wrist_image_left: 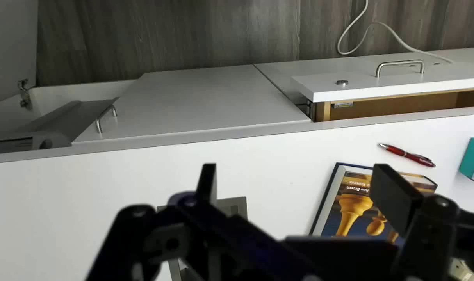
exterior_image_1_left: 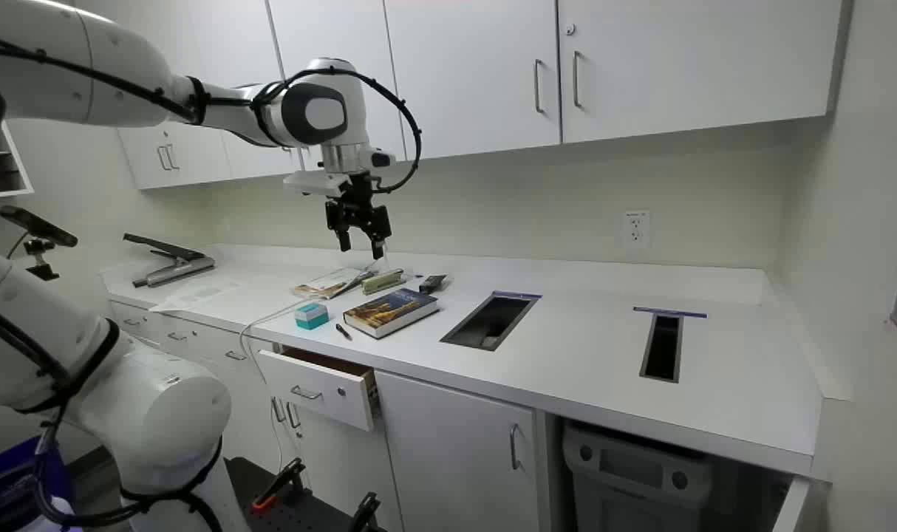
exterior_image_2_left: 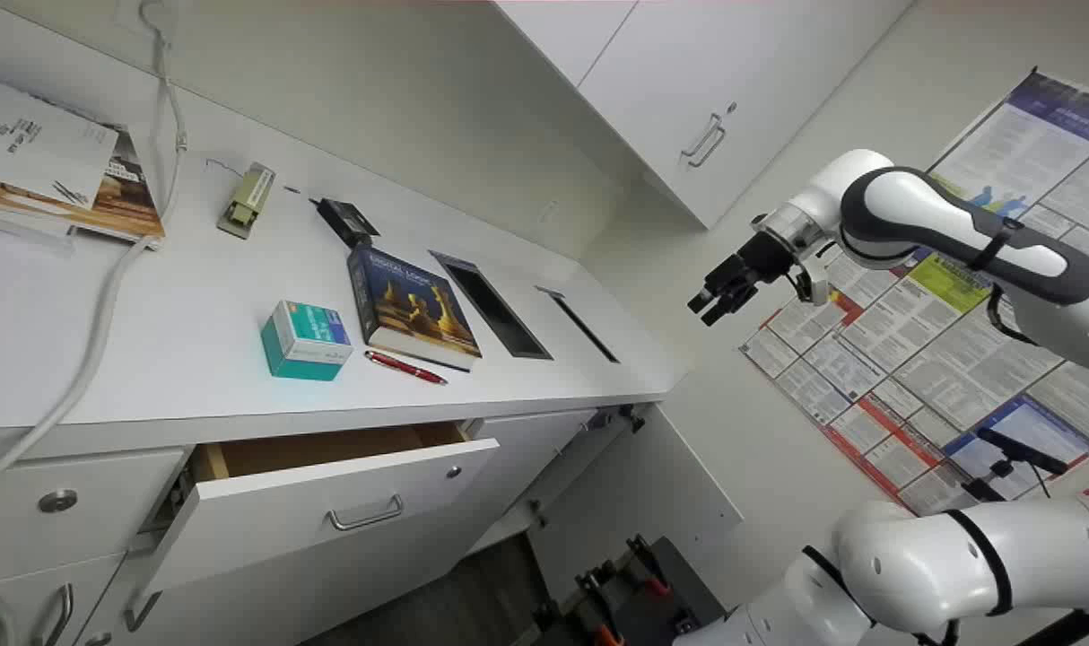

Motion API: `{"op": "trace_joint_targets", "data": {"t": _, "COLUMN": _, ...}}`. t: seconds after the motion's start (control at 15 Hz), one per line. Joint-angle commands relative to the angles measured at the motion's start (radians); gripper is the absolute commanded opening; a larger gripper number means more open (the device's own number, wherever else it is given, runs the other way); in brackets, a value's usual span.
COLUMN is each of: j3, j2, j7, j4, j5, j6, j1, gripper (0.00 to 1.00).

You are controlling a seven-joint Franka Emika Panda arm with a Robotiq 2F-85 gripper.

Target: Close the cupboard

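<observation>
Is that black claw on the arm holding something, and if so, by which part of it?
Nothing is held. The gripper hangs open above the counter, its fingers apart and nothing between them. The book lies on the counter, untouched.

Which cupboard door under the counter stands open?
The end door, on the cupboard with a grey appliance inside: it is swung out, whereas the adjacent door and others visible sit shut.

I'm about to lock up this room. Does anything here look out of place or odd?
Yes, two things stand out: the cupboard door is wide open, exposing a grey unit inside, and a drawer juts out, while the cabinet door between them is shut. I see no spill or damage.
</observation>
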Motion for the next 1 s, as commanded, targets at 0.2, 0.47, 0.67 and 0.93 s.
{"op": "trace_joint_targets", "data": {"t": 0.2, "j3": 0.012, "j2": 0.001, "j7": -0.007, "j4": 0.002, "j5": 0.007, "j6": -0.002, "j1": -0.016, "gripper": 1.00}}
{"op": "trace_joint_targets", "data": {"t": 0.47, "j3": 0.018, "j2": 0.009, "j7": 0.025, "j4": 0.009, "j5": -0.017, "j6": 0.029, "j1": -0.037, "gripper": 1.00}}
{"op": "trace_joint_targets", "data": {"t": 0.67, "j3": -0.001, "j2": 0.022, "j7": 0.087, "j4": 0.019, "j5": -0.061, "j6": 0.086, "j1": -0.104, "gripper": 1.00}}
{"op": "trace_joint_targets", "data": {"t": 0.93, "j3": -0.055, "j2": 0.063, "j7": 0.150, "j4": 0.006, "j5": -0.149, "j6": 0.183, "j1": -0.220, "gripper": 1.00}}
